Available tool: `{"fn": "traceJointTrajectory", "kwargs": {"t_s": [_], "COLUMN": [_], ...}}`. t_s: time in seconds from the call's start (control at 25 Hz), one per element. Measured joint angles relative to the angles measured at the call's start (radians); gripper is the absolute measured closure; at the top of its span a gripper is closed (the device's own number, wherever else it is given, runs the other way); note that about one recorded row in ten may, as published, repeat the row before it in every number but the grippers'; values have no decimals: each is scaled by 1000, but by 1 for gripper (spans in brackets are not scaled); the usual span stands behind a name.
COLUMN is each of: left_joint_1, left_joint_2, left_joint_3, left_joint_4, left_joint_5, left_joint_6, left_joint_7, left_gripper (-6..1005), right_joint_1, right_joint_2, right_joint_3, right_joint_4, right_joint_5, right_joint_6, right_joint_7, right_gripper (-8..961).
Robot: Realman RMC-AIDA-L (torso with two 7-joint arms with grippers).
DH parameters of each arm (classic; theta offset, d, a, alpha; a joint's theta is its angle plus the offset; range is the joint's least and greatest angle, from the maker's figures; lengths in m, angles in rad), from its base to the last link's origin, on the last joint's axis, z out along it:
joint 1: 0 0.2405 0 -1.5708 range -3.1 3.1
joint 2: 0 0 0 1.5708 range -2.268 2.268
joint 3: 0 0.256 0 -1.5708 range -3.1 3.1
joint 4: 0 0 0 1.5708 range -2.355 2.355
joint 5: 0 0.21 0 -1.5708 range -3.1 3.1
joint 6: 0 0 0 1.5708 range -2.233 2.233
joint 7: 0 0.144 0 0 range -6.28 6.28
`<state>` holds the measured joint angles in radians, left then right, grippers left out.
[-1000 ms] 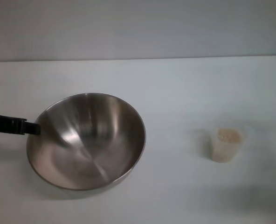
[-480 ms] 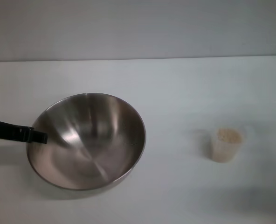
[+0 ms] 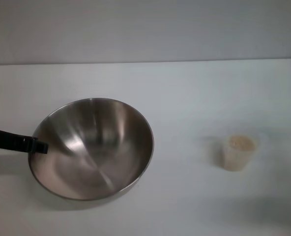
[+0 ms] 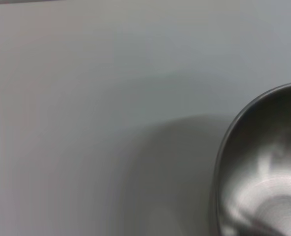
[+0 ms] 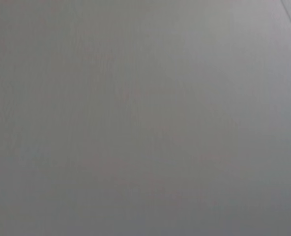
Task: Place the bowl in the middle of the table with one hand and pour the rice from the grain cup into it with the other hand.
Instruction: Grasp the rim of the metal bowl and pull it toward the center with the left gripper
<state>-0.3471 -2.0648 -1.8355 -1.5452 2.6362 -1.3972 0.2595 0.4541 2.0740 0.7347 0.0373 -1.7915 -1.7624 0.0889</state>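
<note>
Left gripper [image 3: 37, 146] at bowl [image 3: 94, 147] left rim, finger state unclear. Grain cup [image 3: 238, 152] with rice [image 3: 241, 143] well right on table [image 3: 185, 93].

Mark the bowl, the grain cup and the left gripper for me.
bowl [image 3: 94, 157]: head view, inner wall.
grain cup [image 3: 238, 156]: head view, side wall.
left gripper [image 3: 37, 146]: head view, black tip at the bowl's left rim.

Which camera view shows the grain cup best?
The head view shows it best: the grain cup stands upright on the table, whole and unblocked, with rice visible inside, well right of the bowl. The left wrist view shows only table and part of the bowl. The right wrist view shows only a plain grey surface.
</note>
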Motion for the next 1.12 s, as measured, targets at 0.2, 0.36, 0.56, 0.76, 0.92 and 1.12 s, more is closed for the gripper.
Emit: {"fn": "traceJointTrajectory", "kwargs": {"t_s": [0.2,0.36,0.56,0.76,0.92,1.12], "left_joint_1": [-5,-8,-11,-16,-19,-28], "left_joint_2": [0,0,0,0,0,1], "left_joint_3": [3,6,25,26,25,15], "left_joint_4": [7,13,20,22,25,34], "left_joint_5": [-6,-3,0,0,0,-8], "left_joint_6": [1,3,11,11,11,11], "left_joint_7": [14,15,15,15,15,15], "left_gripper": [374,518,706,825,851,884], "right_joint_1": [-1,-2,-2,-2,-2,-4], "right_joint_2": [0,0,0,0,0,0], "right_joint_3": [0,0,0,0,0,0], "right_joint_4": [-1,-1,-2,-2,-2,-2], "right_joint_5": [0,0,0,0,0,0], "right_joint_6": [-1,-3,-5,-8,-8,-9], "right_joint_7": [0,0,0,0,0,0], "right_gripper": [425,425,424,423,425,424]}}
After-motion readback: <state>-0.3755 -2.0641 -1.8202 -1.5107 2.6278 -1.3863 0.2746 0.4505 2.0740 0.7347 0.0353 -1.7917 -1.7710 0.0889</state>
